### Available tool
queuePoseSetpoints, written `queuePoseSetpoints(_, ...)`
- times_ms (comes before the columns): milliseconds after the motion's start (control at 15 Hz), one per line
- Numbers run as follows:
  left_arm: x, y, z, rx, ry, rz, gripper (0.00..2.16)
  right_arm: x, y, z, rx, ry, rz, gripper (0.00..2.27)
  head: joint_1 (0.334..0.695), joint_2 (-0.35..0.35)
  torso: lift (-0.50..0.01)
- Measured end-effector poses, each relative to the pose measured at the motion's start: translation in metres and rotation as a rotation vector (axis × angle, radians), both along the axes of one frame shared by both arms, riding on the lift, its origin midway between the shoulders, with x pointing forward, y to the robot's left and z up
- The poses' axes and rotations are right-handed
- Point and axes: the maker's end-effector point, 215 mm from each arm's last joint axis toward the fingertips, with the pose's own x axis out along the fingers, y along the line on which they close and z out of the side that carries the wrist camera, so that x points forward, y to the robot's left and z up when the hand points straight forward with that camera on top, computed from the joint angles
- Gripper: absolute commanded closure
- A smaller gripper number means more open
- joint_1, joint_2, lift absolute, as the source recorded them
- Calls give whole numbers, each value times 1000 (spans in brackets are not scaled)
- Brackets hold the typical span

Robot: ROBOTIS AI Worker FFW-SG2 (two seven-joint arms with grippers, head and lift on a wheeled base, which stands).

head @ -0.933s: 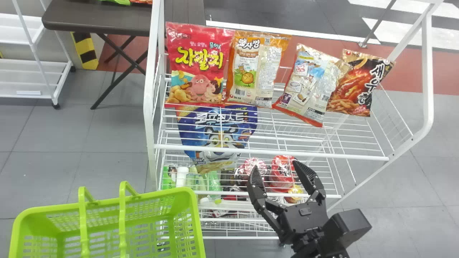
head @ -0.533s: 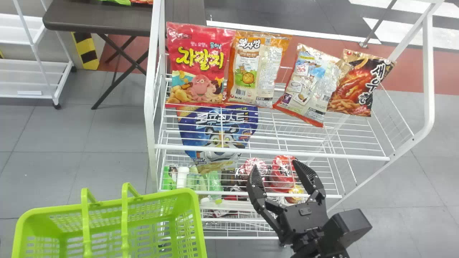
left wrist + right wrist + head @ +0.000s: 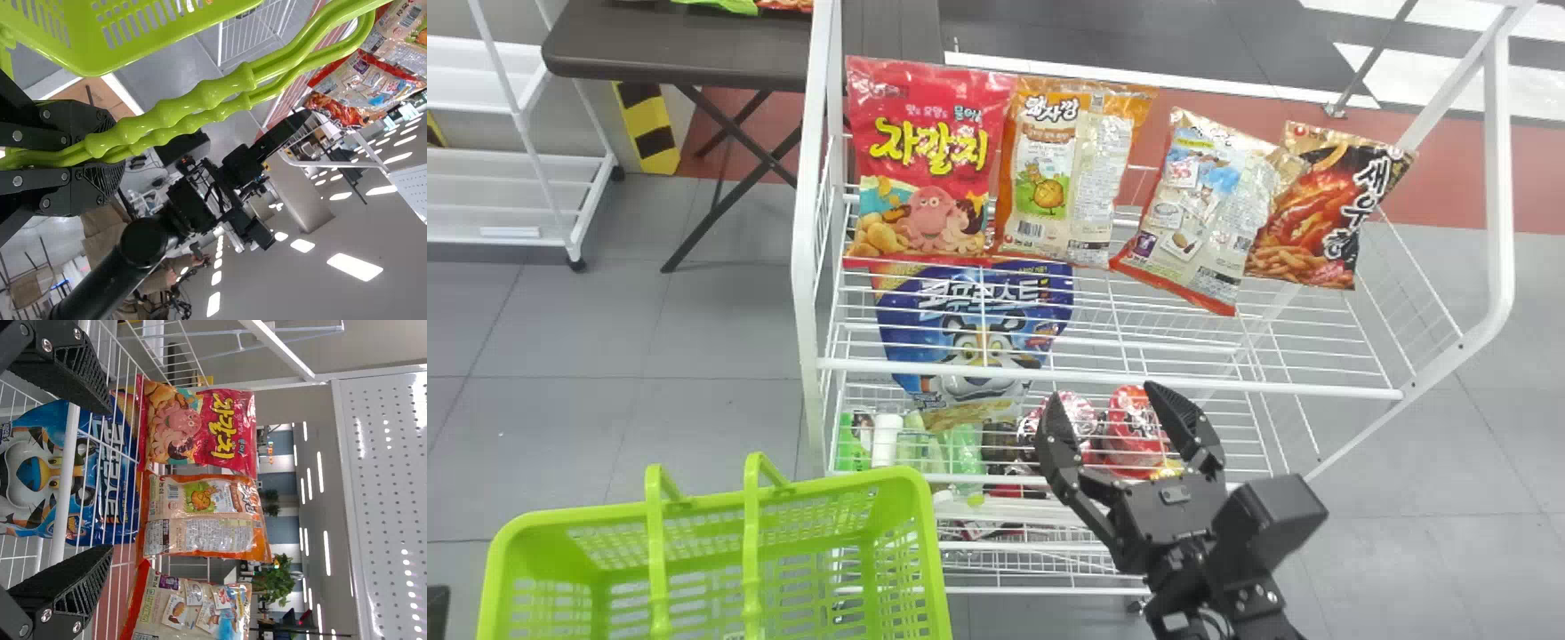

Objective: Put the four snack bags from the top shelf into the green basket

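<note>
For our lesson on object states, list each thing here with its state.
Green basket, handles raised
Left gripper, shut on basket handles
Right gripper, open
Red octopus bag, upright
Orange snack bag, upright
Silver snack bag, tilted
Shrimp snack bag, tilted
Blue tiger bag, upright
Folding table, unfolded

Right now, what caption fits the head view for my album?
Four snack bags on the top shelf, green basket nearby.

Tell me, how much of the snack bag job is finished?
Nothing looks done: all four glossy plastic snack bags stand on the top shelf of the white wire rack. The left gripper holds the bright green plastic basket by its handles; the open right gripper is empty. Four bags are left.
</note>
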Motion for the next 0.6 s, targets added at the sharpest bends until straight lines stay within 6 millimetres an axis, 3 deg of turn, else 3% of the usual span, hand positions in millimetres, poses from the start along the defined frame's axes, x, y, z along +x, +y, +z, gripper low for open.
queuePoseSetpoints(267,2,1,-2,3,0,-1,2145,57,17,2,-9,30,23,97,695,-128,0)
queuePoseSetpoints(600,5,5,-5,10,2,-1,2145,138,64,23,3,-12,103,97,695,-28,0)
